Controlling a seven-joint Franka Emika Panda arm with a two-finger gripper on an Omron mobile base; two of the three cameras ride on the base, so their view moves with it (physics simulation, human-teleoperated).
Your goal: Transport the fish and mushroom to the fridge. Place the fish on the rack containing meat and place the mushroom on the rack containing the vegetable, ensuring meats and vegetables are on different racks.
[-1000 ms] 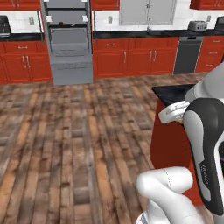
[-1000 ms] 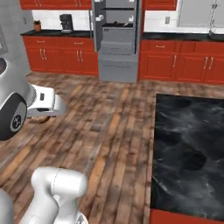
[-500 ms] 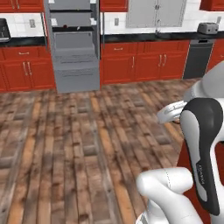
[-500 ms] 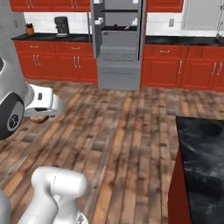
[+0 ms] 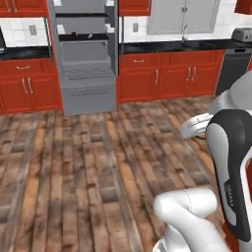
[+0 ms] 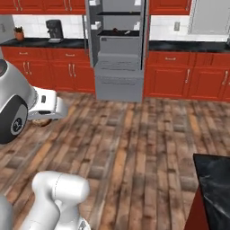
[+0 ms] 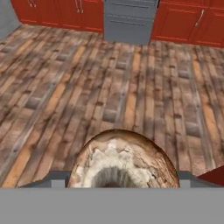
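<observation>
Between the tips of my claw (image 7: pixel 124 181), at six o'clock in the hand view, the mushroom (image 7: pixel 124 162) is sitting large and close, brown cap outward with its pale frilled underside facing the camera. I am reading the claw as clamped on it, though the fingertips themselves are hidden under the cap. Beyond it, the wooden floor (image 7: pixel 109 78) is stretching away toward twelve o'clock.

Over the last second the whole scene has been sliding in both base views: the fridge (image 5: pixel 86 54) has been drifting toward the centre and growing, while the black desk (image 6: pixel 215 188) has been slipping off toward four o'clock. That is my base driving and turning, not the kitchen moving. I judge the carry leg to be well under way, with the fridge well apart from me across open floor.

The base views are showing the open fridge with the rack containing the vegetable (image 6: pixel 119 13) above the rack containing meat (image 6: pixel 119 33), where the meat (image 6: pixel 116 31) is showing as a small dark speck. The hand view is catching just the grey lower drawers. The carrot and the fish are too small to make out here.
</observation>
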